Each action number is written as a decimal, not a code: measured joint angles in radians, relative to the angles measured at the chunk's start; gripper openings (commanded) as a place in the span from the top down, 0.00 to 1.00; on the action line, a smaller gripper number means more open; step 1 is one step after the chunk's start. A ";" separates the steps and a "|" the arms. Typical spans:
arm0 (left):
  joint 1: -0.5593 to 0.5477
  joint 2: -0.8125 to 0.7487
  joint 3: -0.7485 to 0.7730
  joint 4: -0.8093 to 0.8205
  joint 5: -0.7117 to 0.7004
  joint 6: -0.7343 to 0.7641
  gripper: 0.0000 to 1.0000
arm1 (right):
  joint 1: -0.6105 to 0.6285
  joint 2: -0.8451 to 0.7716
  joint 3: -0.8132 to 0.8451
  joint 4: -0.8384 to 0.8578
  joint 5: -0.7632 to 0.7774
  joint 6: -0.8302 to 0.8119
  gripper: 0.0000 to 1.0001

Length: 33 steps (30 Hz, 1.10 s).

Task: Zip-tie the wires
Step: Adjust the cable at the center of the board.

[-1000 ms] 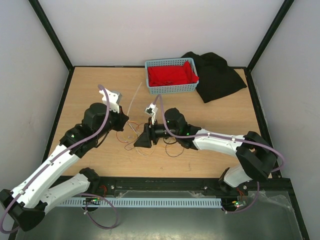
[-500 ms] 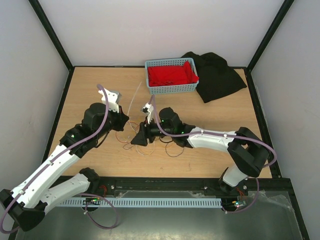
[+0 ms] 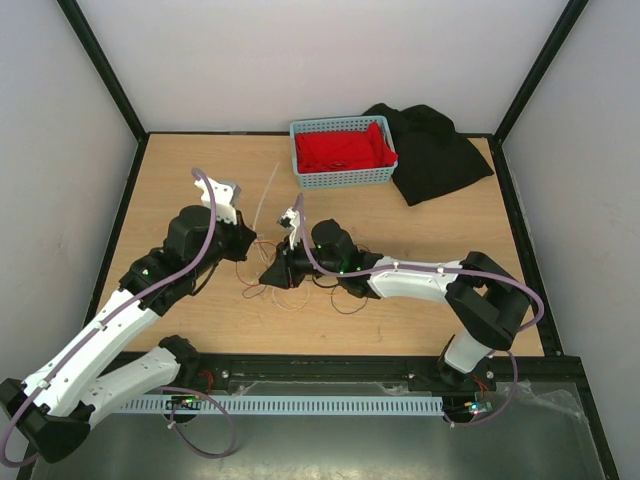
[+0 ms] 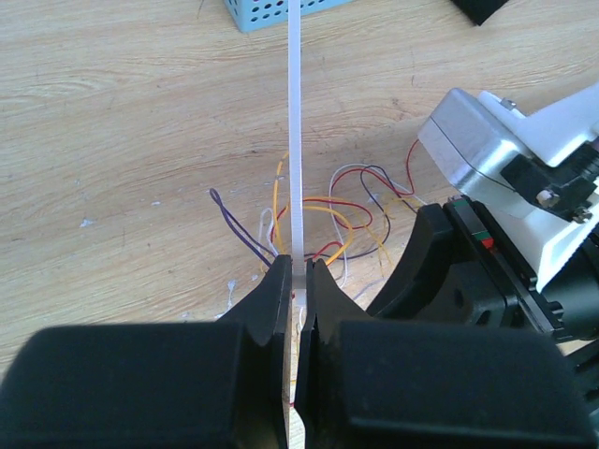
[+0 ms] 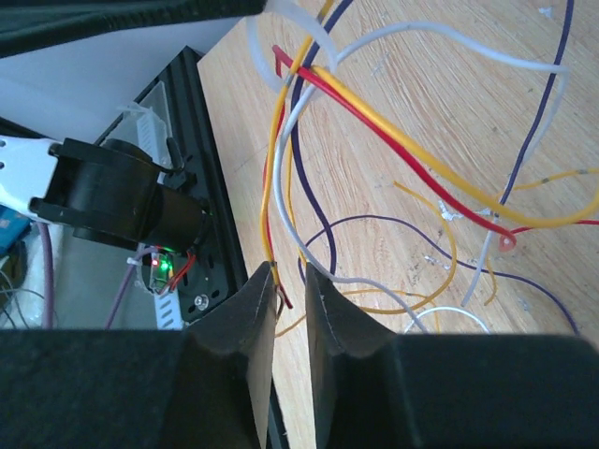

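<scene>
The wires sprawl loose on the table, at 6 o'clock from the blue basket. The left gripper pinches the zip tie, which points to 12 o'clock. The right gripper stands narrow, with red and yellow strands entering its gap; I cannot tell whether it grips them. It may catch only those two strands, leaving the purple and white ones outside the bundle. The two grippers are close enough to bump.

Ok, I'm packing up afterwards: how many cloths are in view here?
2. A red cloth lies inside the blue basket at the far edge; a black cloth lies just right of that basket. More could be hidden under the red one.
</scene>
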 measured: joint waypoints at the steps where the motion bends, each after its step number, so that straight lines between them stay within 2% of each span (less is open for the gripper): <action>1: 0.001 0.000 0.000 -0.001 -0.003 0.000 1.00 | 0.000 0.000 0.000 0.003 0.000 -0.001 0.79; 4: 0.011 0.001 0.000 -0.010 -0.010 -0.002 1.00 | 0.000 -0.002 -0.001 0.001 -0.002 -0.007 0.89; 7: 0.029 0.007 0.000 -0.019 -0.011 -0.005 1.00 | 0.000 -0.031 -0.021 -0.014 -0.002 -0.019 0.95; 15: 0.075 0.020 0.000 -0.038 -0.002 -0.010 1.00 | 0.000 -0.184 -0.120 -0.101 -0.008 -0.063 0.96; 33: 0.128 0.021 0.000 -0.044 0.042 -0.016 1.00 | 0.001 -0.307 -0.216 -0.246 0.024 -0.133 0.95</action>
